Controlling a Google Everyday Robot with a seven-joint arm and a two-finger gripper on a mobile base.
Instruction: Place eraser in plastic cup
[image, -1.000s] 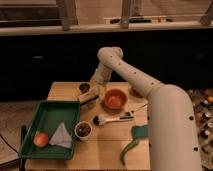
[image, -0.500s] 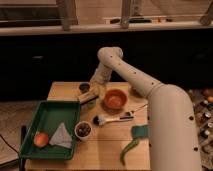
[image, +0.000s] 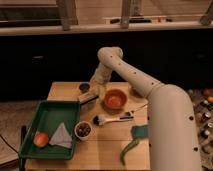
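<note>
A white robot arm (image: 131, 75) reaches from the right over a wooden worktop (image: 107, 150) and bends down to its hand (image: 94, 91), which sits low over the back left part of the worktop. Whether the hand is clenched or released cannot be told. The eraser (image: 87, 98), a pale block with a dark lower band, is right at the hand's tip, just in front of a small cup (image: 84, 87) and left of an orange bowl (image: 115, 99). Whether the hand grips the eraser cannot be told. Nearer the front lie a pale-handled brush (image: 113, 119), a second cup with dark contents (image: 83, 130) and a green tray (image: 49, 116).
</note>
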